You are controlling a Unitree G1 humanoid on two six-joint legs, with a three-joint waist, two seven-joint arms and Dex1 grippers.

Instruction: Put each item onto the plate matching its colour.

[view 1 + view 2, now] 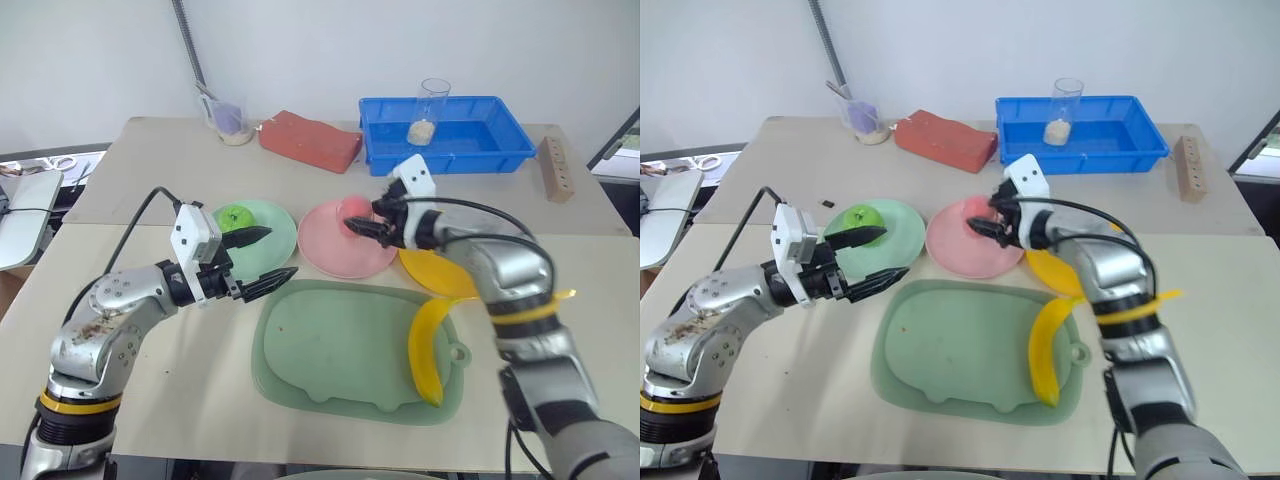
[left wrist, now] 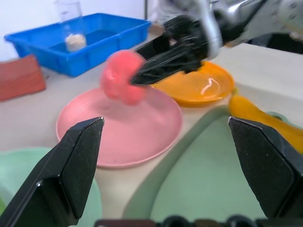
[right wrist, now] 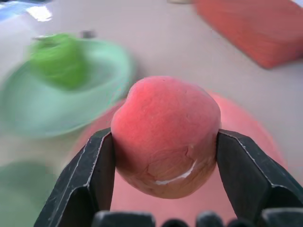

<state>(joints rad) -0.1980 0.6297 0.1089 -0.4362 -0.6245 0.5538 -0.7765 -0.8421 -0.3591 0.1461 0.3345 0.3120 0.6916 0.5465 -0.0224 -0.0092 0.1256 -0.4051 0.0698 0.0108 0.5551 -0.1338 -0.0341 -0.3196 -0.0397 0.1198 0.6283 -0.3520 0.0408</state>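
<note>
The apple sat on the green plate, middle left. The right gripper, fingers clamped on the peach, hung over the pink plate. The left gripper stood wide apart, empty. The banana lay on the tray, lower right, not yet on the yellow plate.

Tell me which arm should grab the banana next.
Probably the right: the banana lies at the tray's right end, beside that arm. But the right hand holds the peach over the pink plate.

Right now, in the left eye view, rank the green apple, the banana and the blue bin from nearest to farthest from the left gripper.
1. Green apple, on the mint plate just behind the open left gripper.
2. Banana, on the tray's right side.
3. Blue bin, at the table's far right.
</note>
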